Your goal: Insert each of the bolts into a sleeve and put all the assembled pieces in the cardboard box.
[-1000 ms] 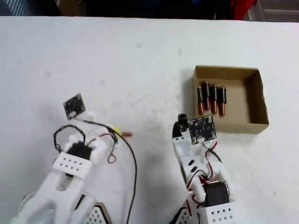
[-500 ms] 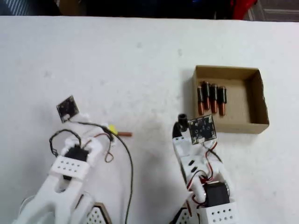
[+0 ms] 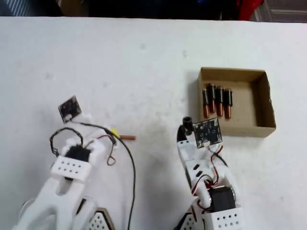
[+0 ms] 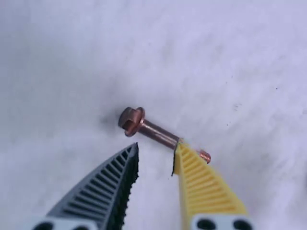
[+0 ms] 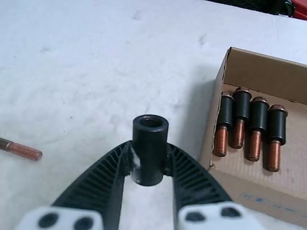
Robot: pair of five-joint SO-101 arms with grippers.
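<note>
Clenching the black sleeve upright, bore up to receive a bolt, the right gripper is hanging beside the cardboard box's near left corner; four assembled pieces are lying inside. The left gripper's fingers are standing apart at the loose bolt, which is lying flat around the middle of the desk, apparently lining up a grasp.

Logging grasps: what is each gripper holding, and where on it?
Right gripper clamps the upright sleeve by its lower sides; left gripper is open, holding nothing.
</note>
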